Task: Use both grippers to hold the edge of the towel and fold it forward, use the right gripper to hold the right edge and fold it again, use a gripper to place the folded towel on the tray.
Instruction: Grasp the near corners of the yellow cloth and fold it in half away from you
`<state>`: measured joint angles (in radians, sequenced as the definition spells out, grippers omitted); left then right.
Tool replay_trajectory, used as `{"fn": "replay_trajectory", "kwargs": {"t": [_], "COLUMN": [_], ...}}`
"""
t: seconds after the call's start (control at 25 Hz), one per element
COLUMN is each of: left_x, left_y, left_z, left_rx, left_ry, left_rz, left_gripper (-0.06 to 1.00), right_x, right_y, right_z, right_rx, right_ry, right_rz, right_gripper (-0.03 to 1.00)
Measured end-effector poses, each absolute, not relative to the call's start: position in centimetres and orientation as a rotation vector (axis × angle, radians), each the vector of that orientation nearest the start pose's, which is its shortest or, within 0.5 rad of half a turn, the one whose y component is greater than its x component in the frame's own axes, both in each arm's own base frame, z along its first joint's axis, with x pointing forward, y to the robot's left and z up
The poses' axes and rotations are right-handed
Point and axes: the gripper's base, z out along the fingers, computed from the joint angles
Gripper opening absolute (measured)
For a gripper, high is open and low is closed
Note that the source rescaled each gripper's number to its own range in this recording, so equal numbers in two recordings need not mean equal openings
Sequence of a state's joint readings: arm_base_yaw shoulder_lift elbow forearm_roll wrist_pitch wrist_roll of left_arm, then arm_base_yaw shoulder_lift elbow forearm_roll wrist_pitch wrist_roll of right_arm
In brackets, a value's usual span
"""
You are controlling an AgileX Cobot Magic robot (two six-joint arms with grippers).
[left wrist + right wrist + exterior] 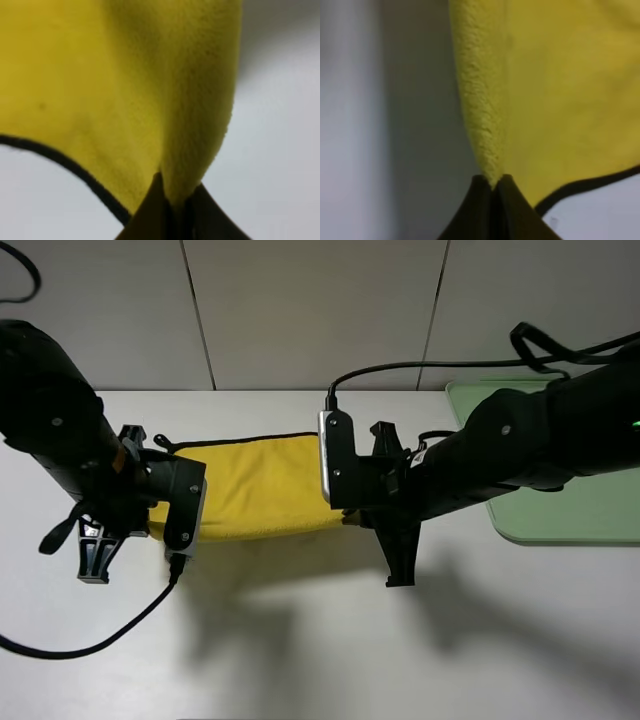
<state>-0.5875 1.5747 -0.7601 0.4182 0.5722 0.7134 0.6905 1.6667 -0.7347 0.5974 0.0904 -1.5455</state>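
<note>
The bright yellow towel (260,485) hangs stretched between my two grippers, lifted off the white table, with its shadow below. Its black edging (240,439) runs along the far side. My left gripper (160,520) is shut on the towel's left end. In the left wrist view, the gripper (175,200) pinches the yellow cloth (125,90), and the black trim (65,162) curves beside it. My right gripper (345,515) is shut on the right end. In the right wrist view, the gripper (492,182) clamps the cloth (560,100), with the trim (585,187) close by. The pale green tray (560,520) lies at the right, partly hidden by my right arm.
The white table (300,660) ends at a grey panelled wall (310,310) at the back. A black cable (90,645) from the left arm loops over the front left of the table. Cables arch above the right arm (540,345).
</note>
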Motion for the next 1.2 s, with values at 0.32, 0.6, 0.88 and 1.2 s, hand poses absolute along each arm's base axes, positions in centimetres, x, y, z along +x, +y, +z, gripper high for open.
{"fn": "replay_trajectory", "kwargs": {"t": [0.32,0.6,0.88,1.2], "left_x": [21.7,20.1,20.4,22.3], "left_y": [-12.0,-14.4,-14.5,-15.1], "left_z": [21.5,24.0,24.5,22.0], "left_rx": [-2.423,-2.475,-2.431,-2.377], "left_ry": [-2.401,-2.384,-2.453,-2.36], "left_rz": [-0.572,-0.576,-0.668,-0.823], "left_gripper": [0.0,0.0,0.0,0.0], "right_x": [21.7,20.9,20.8,21.7], "right_y": [19.0,18.5,18.5,18.6], "right_z": [20.3,21.5,21.5,22.0], "right_rx": [-1.727,-1.69,-1.67,-1.559], "right_ry": [1.647,1.694,1.723,1.693], "right_rz": [0.021,0.063,0.072,0.021], "right_gripper": [0.0,0.0,0.0,0.0]}}
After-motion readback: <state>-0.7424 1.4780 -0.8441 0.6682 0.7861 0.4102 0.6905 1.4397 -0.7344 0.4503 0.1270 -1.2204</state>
